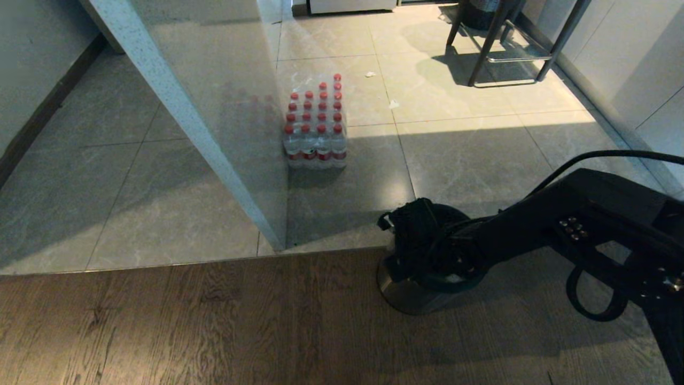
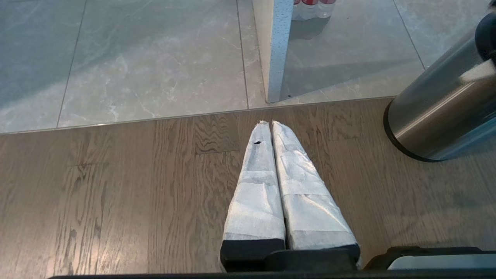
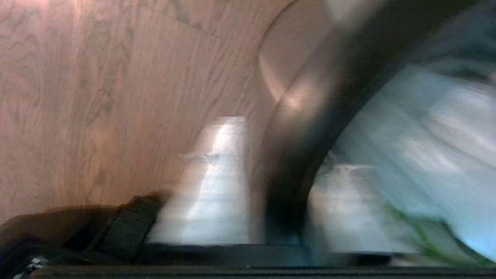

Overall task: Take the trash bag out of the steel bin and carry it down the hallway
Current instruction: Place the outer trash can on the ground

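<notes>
Two end effectors show. In the left wrist view, the left end effector point(image 2: 272, 123) hangs over the wood floor point(image 2: 116, 193) with its white-wrapped fingers point(image 2: 255, 193) pressed together, holding nothing.

In the head view, a white wall corner point(image 1: 214, 133) runs from the upper left down to the middle of the frame. Just right of it, a shrink-wrapped pack of red-capped water bottles point(image 1: 315, 133) stands on the grey tiled floor point(image 1: 470, 155). Its red labels are too small to read. Dark stool legs point(image 1: 502, 43) stand at the upper right.

Right of centre and low in the frame, the steel bin point(image 1: 406, 299) stands on the wood floor, just beyond the edge of the tiles. Its brushed wall is shiny and its rim black. The right end effector point(image 1: 411, 230) reaches in from the right and sits over the bin's mouth.

The right wrist view is blurred, and that end effector point(image 3: 288, 143) is at the black rim. I cannot tell whether it is apart or clamped. The trash bag point(image 3: 418, 128) is inside the bin, pale and crumpled with a trace of green print, and no lettering is legible.
</notes>
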{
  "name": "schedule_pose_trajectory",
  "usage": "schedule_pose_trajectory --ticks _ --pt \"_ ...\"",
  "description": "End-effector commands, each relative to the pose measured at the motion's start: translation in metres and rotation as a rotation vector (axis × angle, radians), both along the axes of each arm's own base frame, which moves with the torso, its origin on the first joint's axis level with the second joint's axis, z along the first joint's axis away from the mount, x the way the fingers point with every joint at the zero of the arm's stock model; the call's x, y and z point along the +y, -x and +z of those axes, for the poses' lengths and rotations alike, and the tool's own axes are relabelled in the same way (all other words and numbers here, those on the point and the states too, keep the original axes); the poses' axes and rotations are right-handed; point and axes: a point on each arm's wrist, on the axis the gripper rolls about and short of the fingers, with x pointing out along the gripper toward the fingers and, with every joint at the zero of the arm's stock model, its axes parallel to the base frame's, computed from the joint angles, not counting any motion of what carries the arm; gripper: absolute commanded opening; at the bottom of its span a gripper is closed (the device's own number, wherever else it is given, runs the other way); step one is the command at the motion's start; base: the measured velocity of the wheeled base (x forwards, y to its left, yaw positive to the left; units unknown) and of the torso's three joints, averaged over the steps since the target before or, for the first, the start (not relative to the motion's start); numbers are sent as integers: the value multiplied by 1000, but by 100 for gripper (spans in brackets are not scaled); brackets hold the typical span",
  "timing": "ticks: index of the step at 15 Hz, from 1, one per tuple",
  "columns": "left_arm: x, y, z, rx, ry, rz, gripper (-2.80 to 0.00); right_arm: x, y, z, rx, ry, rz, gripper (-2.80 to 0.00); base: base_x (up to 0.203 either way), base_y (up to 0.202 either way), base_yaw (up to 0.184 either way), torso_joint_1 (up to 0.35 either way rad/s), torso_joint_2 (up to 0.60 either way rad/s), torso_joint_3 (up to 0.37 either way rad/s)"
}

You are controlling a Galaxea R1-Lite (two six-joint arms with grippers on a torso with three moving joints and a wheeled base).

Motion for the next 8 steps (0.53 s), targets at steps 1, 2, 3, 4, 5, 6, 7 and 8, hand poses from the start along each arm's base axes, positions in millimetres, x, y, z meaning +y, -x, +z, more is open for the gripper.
schedule_pose_trajectory --ticks 1,2,3,4,5,6,7,8 --pt "0 0 0 -1 0 2 -280 -3 6 31 -63 -31 3 -280 0 0 0 0 0 0" --pt "0 0 0 -1 0 1 -280 -7 11 41 -79 -34 -2 -280 0 0 0 0 0 0" --pt "0 0 0 -1 0 2 -280 -11 17 46 -80 -31 -6 -280 0 0 0 0 0 0" --pt "0 0 0 -1 0 1 -280 -16 25 49 -74 -25 -8 -280 0 0 0 0 0 0" --pt "0 0 0 -1 0 0 -280 -20 32 57 -78 -27 -9 -280 0 0 0 0 0 0" --pt "0 0 0 -1 0 0 -280 -25 39 68 -93 -37 -8 -280 0 0 0 0 0 0" --pt "0 0 0 -1 0 2 -280 -30 48 83 -118 -52 -6 -280 0 0 0 0 0 0" --pt "0 0 0 -2 0 0 -280 -35 57 98 -144 -64 -2 -280 0 0 0 0 0 0"
